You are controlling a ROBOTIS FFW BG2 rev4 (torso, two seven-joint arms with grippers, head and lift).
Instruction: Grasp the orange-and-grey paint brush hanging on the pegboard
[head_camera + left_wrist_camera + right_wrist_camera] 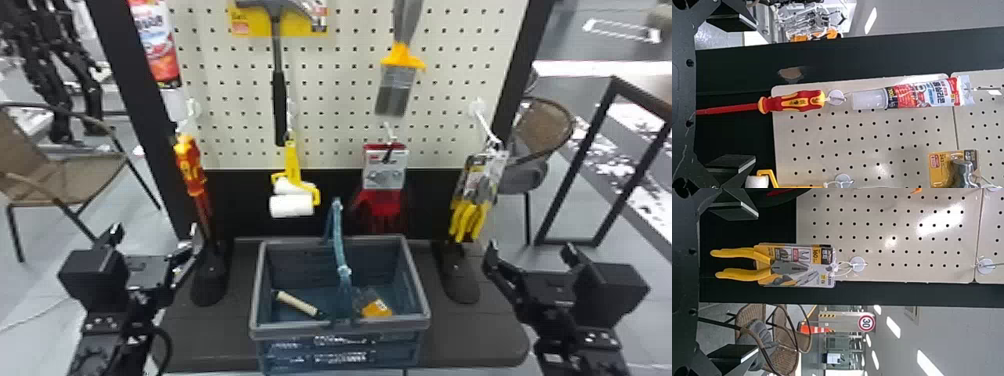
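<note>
The orange-and-grey paint brush (401, 60) hangs right of centre on the far pegboard (341, 102). The left gripper (155, 231) and right gripper (530, 246) sit near, both spread and empty, so reach and grasp remain undone.

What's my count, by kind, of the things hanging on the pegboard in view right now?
Paint brush: 1
Hammer: 1
Tube with a white cap: 1
Screwdriver: 1
Yellow-handled roller: 1
Carded pliers: 1
Red item on a card, kind unclear: 1
Total: 7
</note>
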